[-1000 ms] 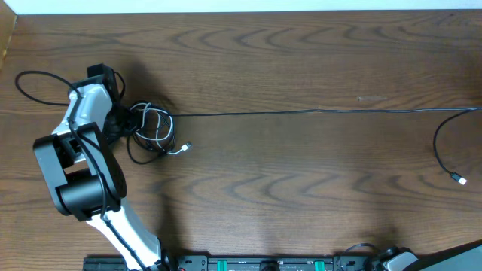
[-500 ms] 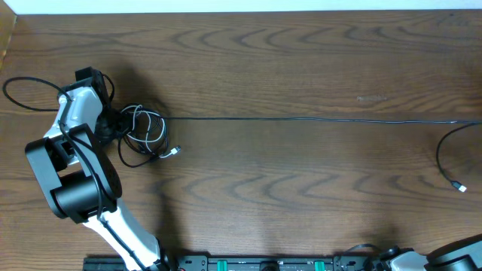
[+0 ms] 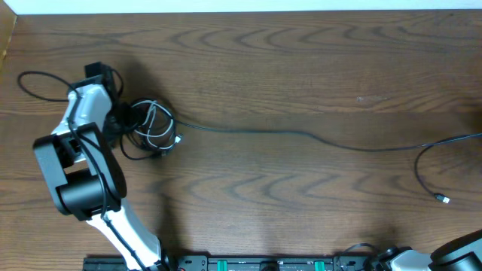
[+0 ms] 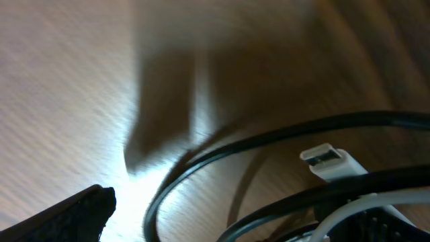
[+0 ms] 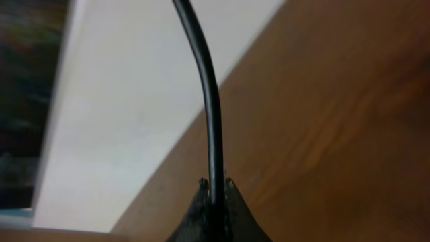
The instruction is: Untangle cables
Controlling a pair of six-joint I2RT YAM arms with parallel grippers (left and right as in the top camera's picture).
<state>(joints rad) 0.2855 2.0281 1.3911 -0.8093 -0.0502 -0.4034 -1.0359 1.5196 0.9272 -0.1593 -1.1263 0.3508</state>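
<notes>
Off at the right side, out of the top view, the right jaws are pressed together on a thin black cable. They pinch it so that it comes straight out from between them. I think they hold it that way so they can tug on that cord. In the top view the black cable runs all the way across the brown wooden table to the left in a loose, wavy line, so nothing is pulling it tight right now. Its small plug end lies by itself on the wood near the right side, at the tip of a big curl. On the left the black cable goes into a little messy bundle, where it loops round and round with a thin white cable. The two cords are all mixed up there, and I can't tell which one goes over which. The white cable's flat white plug lies on the wood, close beside a black strand. The left arm is bent down right next to the bundle. Its jaws are spread wide apart with nothing in them, one dark fingertip low on each side of the cords. It looks like they sit low and open so they can close on the bundle and keep it in place. The bundle isn't undone, so I'd say most of the job is left.
</notes>
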